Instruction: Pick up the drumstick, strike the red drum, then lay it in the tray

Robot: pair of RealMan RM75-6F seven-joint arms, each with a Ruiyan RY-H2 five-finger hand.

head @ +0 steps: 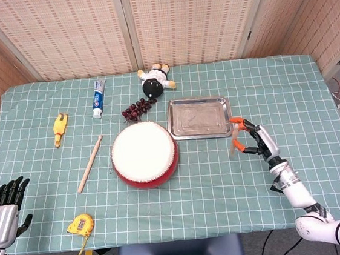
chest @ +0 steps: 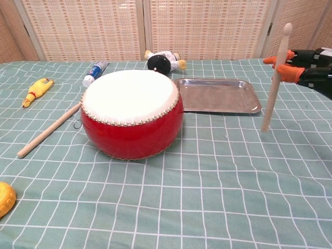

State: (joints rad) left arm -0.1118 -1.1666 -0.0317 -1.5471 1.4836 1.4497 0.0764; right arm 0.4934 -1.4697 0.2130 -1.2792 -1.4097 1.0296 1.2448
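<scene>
The drumstick (chest: 275, 78) is a plain pale wooden rod with a small rounded bead at its top end; it stands almost upright, lifted off the cloth near the right end of the tabletop, just off the tray's near right corner. The right hand (chest: 303, 65) pinches it partway up between orange-tipped fingers (chest: 284, 67).

From the left edge: the left hand (head: 5, 206) hangs off the near left corner of the tabletop, holding nothing, its dark fingers spread. A yellow tape measure (head: 80, 225) lies by the near edge, and a yellow rubber chicken (head: 59, 128) lies toward the left edge further back. A second wooden stick (head: 90, 163) lies flat on the checked green cloth (head: 183, 199), slanted, just left of the drum. A toothpaste tube (head: 98, 98) sits toward the far edge, with a bunch of dark grapes (head: 136, 109) to its right and a black-and-white plush toy (head: 156, 79) behind them.

The red drum (chest: 132, 111), with a white skin and a studded rim, stands near the middle of the tabletop. To its right, slightly further back, the shallow metal tray (head: 199, 117) lies flat with nothing in it. The drumstick's lower end hangs near the tray's right rim; whether it touches the cloth cannot be told.
</scene>
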